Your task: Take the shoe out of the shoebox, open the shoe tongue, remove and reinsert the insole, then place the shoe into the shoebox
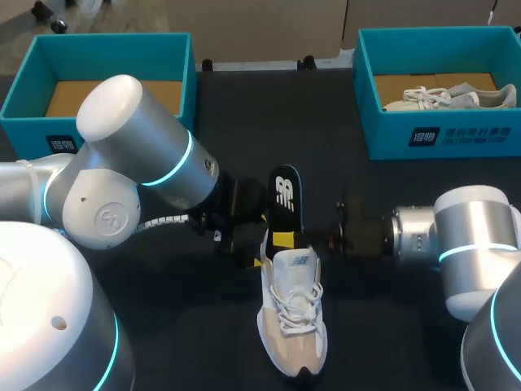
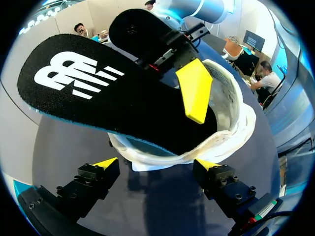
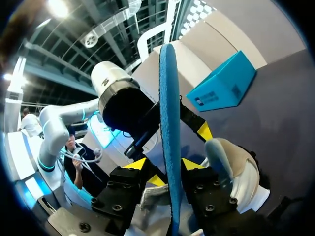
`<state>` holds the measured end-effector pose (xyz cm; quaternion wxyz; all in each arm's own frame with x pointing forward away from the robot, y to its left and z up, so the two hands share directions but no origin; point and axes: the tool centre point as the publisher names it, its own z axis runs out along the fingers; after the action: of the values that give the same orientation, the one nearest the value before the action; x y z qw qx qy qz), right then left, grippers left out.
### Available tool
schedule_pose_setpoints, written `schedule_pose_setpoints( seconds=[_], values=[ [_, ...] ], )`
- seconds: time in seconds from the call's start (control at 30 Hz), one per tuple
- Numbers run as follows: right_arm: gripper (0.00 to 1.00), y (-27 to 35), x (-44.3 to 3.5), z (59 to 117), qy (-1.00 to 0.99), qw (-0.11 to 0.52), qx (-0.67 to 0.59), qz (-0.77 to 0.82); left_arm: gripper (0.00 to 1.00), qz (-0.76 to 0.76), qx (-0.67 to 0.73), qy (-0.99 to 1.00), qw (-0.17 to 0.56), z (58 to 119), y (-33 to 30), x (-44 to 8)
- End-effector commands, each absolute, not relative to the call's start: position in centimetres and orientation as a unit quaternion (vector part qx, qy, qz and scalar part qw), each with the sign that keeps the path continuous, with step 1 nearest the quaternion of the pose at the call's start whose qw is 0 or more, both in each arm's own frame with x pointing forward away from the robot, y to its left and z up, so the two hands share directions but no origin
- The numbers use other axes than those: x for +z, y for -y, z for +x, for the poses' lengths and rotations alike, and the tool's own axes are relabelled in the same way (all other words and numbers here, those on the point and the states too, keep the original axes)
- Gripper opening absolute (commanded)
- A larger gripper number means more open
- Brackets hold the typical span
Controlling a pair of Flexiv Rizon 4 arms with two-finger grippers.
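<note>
The white shoe [image 1: 293, 318] is lying on the dark desk [image 1: 183, 326], toe nearest me. At its heel the left claw [image 2: 156, 163] is hanging released, while the right claw [image 3: 165, 163] is clenching the black insole [image 1: 285, 199], which is sticking up out of the shoe. Farther back, the left shoebox [image 1: 114, 59] and the right shoebox [image 1: 391, 134] are sitting well apart.

Black table [image 1: 187, 334]: shoe [image 1: 293, 322] mid, teal box far-L [image 1: 114, 55], teal box far-R [image 1: 440, 134].

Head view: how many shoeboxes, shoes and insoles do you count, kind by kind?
Teal open shoeboxes: 2
Pale lace-up sneakers: 2, one on the dark table, one in the right box
Black foam insole with white logo: 1
Total: 5
</note>
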<state>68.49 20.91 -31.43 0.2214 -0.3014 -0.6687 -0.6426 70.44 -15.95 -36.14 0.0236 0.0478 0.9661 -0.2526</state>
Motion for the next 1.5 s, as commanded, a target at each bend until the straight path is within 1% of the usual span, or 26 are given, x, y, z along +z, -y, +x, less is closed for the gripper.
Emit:
schedule_pose_setpoints(
  seconds=[0.03, 0.1, 0.13, 0.17, 0.2, 0.23, 0.47, 0.87, 1.0, 1.03, 1.1, 1.2, 1.5],
  values=[
    [0.4, -20.9, -31.1, 69.2, 0.667, 0.217, -0.645, -0.303, 1.0, 0.048, -0.253, -0.966, 0.024, 70.4, 15.9, -36.2],
    [0.38, -20.9, -31.0, 69.6, 0.663, 0.213, -0.65, -0.305, 1.0, 0.048, -0.253, -0.966, 0.024, 70.4, 15.9, -36.2],
    [0.36, -20.9, -31.0, 69.8, 0.661, 0.212, -0.651, -0.306, 1.0, 0.048, -0.253, -0.966, 0.024, 70.4, 15.9, -36.2],
    [0.32, -20.8, -31.0, 70.1, 0.659, 0.21, -0.653, -0.309, 1.0, 0.048, -0.253, -0.966, 0.024, 70.4, 15.9, -36.2],
    [0.24, -20.8, -31.0, 70.3, 0.657, 0.21, -0.654, -0.31, 1.0, 0.048, -0.253, -0.966, 0.024, 70.4, 15.9, -36.2],
    [0.0, -20.8, -31.0, 70.4, 0.656, 0.209, -0.655, -0.311, 1.0, 0.048, -0.253, -0.966, 0.024, 70.4, 15.9, -36.2],
    [0.0, -20.8, -32.0, 70.4, 0.653, 0.222, -0.649, -0.322, 1.0, 0.048, -0.253, -0.966, 0.024, 70.4, 15.9, -36.2],
    [0.0, -20.9, -35.1, 66.7, 0.646, 0.26, -0.625, -0.354, 1.0, 0.048, -0.253, -0.966, 0.024, 70.4, 15.9, -36.2],
    [0.0, -20.8, -35.1, 66.5, 0.639, 0.259, -0.63, -0.357, 1.0, 0.048, -0.253, -0.966, 0.024, 70.4, 15.9, -36.2],
    [0.1, -20.8, -34.9, 66.5, 0.639, 0.256, -0.632, -0.355, 1.0, 0.048, -0.253, -0.966, 0.024, 70.4, 15.9, -36.2],
    [0.39, -20.8, -34.3, 66.7, 0.641, 0.248, -0.636, -0.351, 1.0, 0.048, -0.253, -0.966, 0.024, 70.4, 15.9, -36.2],
    [0.43, -20.8, -33.4, 67.0, 0.646, 0.236, -0.64, -0.343, 1.0, 0.048, -0.253, -0.966, 0.024, 70.4, 15.9, -36.2],
    [0.42, -20.9, -31.0, 68.2, 0.662, 0.207, -0.646, -0.318, 1.0, 0.048, -0.253, -0.966, 0.024, 70.4, 15.9, -36.2]
  ],
)
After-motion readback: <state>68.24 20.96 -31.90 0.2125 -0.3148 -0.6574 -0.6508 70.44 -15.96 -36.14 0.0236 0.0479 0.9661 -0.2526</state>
